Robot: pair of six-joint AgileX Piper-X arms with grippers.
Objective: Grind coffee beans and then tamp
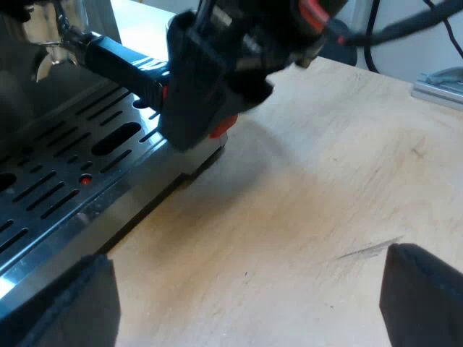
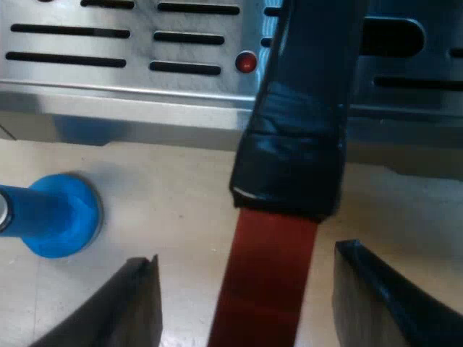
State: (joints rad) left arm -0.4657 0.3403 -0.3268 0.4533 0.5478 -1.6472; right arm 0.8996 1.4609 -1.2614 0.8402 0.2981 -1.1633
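The metal holder's dark handle [image 2: 302, 130] reaches out from the espresso machine's front, over its slotted drip tray [image 2: 108, 43], and ends in red [image 2: 264, 278]. My right gripper [image 2: 260, 303] is open, one finger on each side of the red end, with a gap to it on both sides. From the left wrist view the right gripper [image 1: 206, 94] hangs over the handle [image 1: 119, 61] at its red end [image 1: 221, 129]. My left gripper [image 1: 246, 303] is open over bare wooden table, apart from the machine. A blue tamper [image 2: 54, 213] lies on the table beside the drip tray.
The drip tray's steel grate [image 1: 65, 166] has long slots and a small red float [image 2: 246, 61]. The wooden tabletop [image 1: 311, 188] stretches away from the tray's edge. A grey flat object [image 1: 441, 83] lies at the table's far edge.
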